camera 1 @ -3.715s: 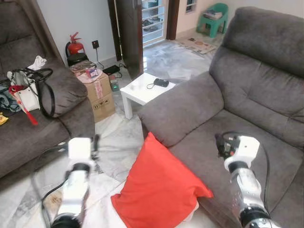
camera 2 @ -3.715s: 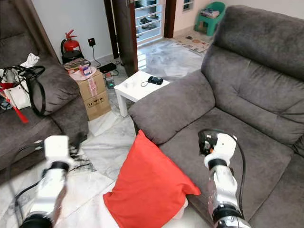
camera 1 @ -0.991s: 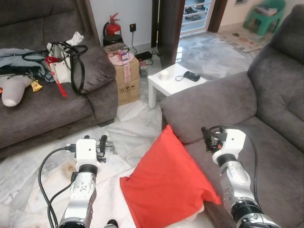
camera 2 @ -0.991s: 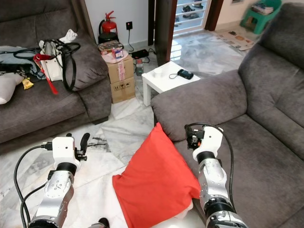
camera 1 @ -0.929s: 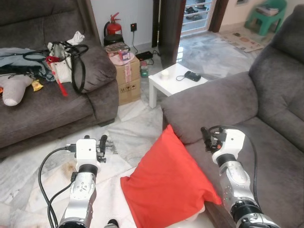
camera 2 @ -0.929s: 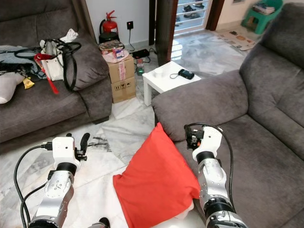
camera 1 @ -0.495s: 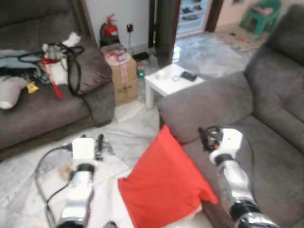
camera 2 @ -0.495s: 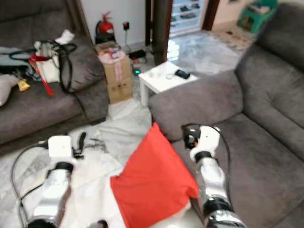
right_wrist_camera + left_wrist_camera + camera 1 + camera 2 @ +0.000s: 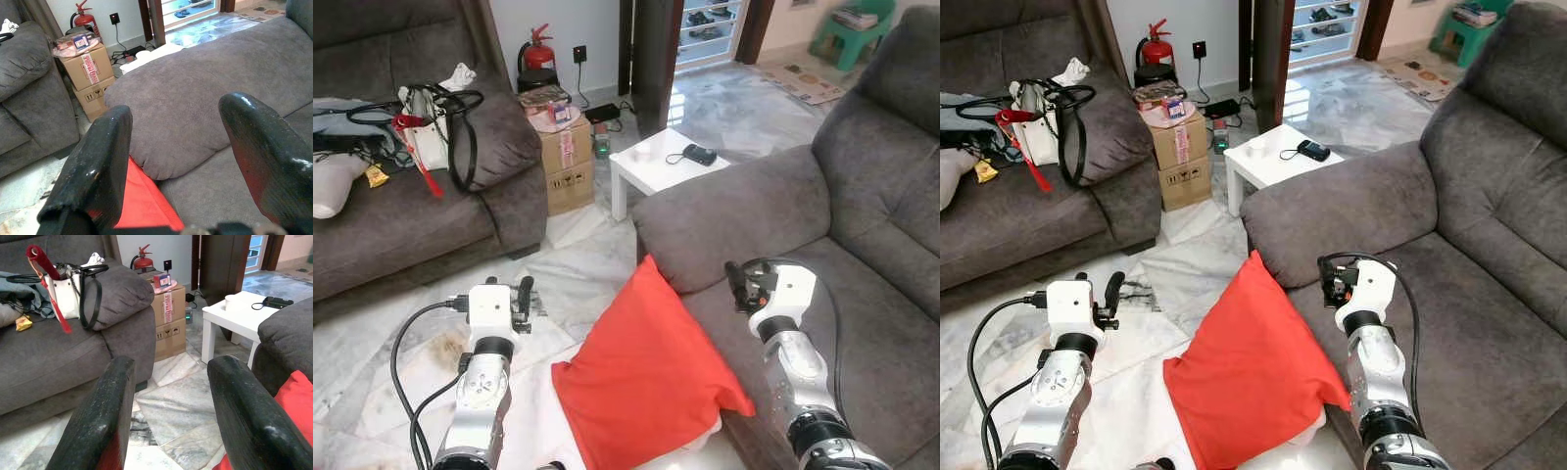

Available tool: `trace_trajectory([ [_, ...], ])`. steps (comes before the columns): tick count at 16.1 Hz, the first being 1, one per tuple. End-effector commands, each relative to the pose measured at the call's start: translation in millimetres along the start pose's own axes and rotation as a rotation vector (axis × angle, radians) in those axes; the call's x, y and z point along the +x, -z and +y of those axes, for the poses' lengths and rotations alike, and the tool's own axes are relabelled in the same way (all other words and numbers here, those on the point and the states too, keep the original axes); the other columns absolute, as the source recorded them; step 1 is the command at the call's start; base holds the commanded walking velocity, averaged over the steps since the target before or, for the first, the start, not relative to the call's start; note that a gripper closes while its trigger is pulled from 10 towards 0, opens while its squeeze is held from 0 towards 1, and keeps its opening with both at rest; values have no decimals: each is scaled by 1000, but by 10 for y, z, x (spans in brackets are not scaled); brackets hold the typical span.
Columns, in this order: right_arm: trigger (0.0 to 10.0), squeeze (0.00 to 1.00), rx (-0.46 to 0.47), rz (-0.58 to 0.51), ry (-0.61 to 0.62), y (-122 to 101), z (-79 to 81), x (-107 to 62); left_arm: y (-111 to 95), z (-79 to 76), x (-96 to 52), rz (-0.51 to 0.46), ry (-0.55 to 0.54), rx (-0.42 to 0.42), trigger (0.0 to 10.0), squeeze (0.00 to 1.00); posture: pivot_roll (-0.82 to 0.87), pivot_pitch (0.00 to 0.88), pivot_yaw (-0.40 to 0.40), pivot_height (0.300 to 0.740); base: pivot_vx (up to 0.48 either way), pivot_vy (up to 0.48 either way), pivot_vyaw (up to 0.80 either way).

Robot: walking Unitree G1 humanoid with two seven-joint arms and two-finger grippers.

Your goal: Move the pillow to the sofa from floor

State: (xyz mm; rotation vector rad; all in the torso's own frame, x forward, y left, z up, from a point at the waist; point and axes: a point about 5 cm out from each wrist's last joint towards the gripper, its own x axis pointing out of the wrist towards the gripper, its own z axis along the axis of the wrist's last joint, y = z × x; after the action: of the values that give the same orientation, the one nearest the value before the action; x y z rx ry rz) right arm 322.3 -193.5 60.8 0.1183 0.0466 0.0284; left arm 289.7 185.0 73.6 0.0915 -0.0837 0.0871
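Red pillow point(image 9: 644, 382) stands on one corner on the marble floor point(image 9: 573, 269), propped against the front of the grey sofa point(image 9: 822, 255), at about 6 o'clock in the head view, its top corner reaching the sofa's armrest. It lies between the two arms and neither touches it.

At 7 o'clock the left claw point(image 9: 168, 406) is held over the floor just beside the pillow, its black fingers point(image 9: 105, 416) spread apart and empty. At 4 o'clock the right claw point(image 9: 176, 161) is raised over the sofa seat, released too, fingers point(image 9: 98, 166) wide, with the armrest and a strip of the pillow showing between them.

Farther off, at 12 o'clock, a small white worktop point(image 9: 666, 166) stands by the armrest, carrying a dark device point(image 9: 702, 156) with a cord and a white cup point(image 9: 642, 152). At 11 o'clock sits a cardboard box point(image 9: 568, 162) with small items on top, and behind it a red extinguisher point(image 9: 536, 51) against the wall. At 10 o'clock a second grey couch point(image 9: 401, 215) holds a white handbag point(image 9: 431, 132) with black straps and some clothes. At 1 o'clock, beyond the doorway, a green stool point(image 9: 847, 27) is seen.
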Motion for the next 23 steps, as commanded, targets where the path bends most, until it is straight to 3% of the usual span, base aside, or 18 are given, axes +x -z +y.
trace_trajectory([
  [1,10000,0,10,0,0,-3,8,3,-36,-16,-5,-15,11,-13,10000,0,-29,111,-23,740,0,0,0],
  [11,10000,0,52,36,17,66,15,-16,14,-44,-27,16,28,-37,10000,0,-27,113,-20,740,0,0,-126],
  [16,10000,0,28,27,7,60,28,-20,23,-44,-36,20,30,-41,10000,0,-23,115,-22,740,0,0,-155],
  [23,10000,0,37,32,2,77,51,-24,21,-44,-37,19,32,-42,10000,0,-25,116,-21,740,257,0,0],
])
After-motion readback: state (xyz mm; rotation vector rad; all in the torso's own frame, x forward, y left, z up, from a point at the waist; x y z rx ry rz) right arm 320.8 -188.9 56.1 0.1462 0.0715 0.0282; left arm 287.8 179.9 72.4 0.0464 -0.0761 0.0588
